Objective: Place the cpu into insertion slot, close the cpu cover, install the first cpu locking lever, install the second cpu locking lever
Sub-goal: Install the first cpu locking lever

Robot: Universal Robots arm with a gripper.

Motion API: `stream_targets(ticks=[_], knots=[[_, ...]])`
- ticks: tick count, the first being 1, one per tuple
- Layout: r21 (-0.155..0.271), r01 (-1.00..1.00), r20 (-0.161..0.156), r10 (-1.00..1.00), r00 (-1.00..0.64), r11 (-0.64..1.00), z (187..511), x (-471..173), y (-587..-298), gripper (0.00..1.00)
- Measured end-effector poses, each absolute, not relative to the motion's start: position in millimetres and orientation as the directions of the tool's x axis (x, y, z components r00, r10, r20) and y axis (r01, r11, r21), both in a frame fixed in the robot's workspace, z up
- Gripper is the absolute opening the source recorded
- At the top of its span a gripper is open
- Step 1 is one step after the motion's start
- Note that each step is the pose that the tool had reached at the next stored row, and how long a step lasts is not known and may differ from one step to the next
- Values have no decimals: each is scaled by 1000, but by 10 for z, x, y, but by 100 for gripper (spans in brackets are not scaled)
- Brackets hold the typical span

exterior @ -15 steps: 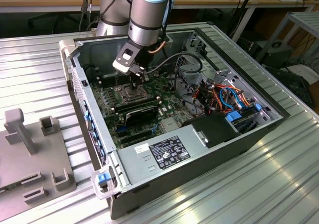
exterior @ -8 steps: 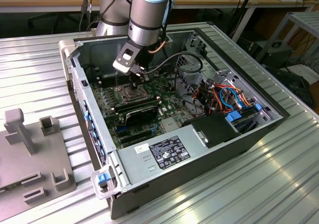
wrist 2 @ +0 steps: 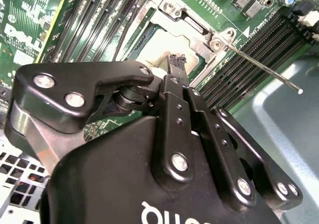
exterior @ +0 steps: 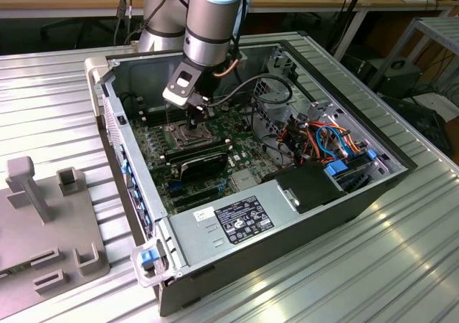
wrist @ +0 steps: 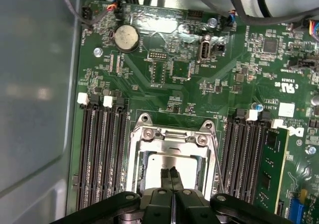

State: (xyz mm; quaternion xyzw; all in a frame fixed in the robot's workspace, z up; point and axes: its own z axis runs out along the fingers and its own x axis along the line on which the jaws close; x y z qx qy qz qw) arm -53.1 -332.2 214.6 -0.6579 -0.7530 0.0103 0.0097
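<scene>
A ribbed metal table (exterior: 401, 265) carries an open computer case (exterior: 287, 251). In the exterior view the robot arm (exterior: 215, 21) reaches down into the case from twelve o'clock. A grey plastic fixture (exterior: 50, 222) with posts sits on the exterior view's left, about eight o'clock from the case.

Inside the case, a silver-grey power supply box (exterior: 244, 219) lies along the six o'clock edge. A bundle of coloured cables (exterior: 330, 140) sits toward three o'clock. A green board (wrist: 164, 79) covers the floor of the case.

The socket (exterior: 188, 133) lies about ten o'clock from the case's middle, right under the gripper (exterior: 195, 115). Long black memory slots (wrist: 99, 154) run along both sides of it. The cover (wrist: 172, 142), a silver frame, lies around the socket's opening, though I cannot tell whether it is pressed fully down.

The chip (wrist: 184, 162) sits in the socket, its pale metal top showing through the frame's window. In both wrist views the fingers are pressed together with nothing between them. Their tips are at the chip's top face, touching it or just above it.

A thin wire lever (wrist 2: 264, 69) runs out from a corner of the socket. Its free end stands clear of the frame and is not latched. A round coin battery (wrist: 126, 38) sits on the board, well apart from the socket.
</scene>
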Motion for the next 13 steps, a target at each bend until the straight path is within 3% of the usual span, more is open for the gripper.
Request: stream_targets(ticks=[5,13], knots=[[-28,975,1,975,-222,222,2144,-531,-3321,11],[-28,973,1,974,-228,228,2218,-534,-3321,11]])
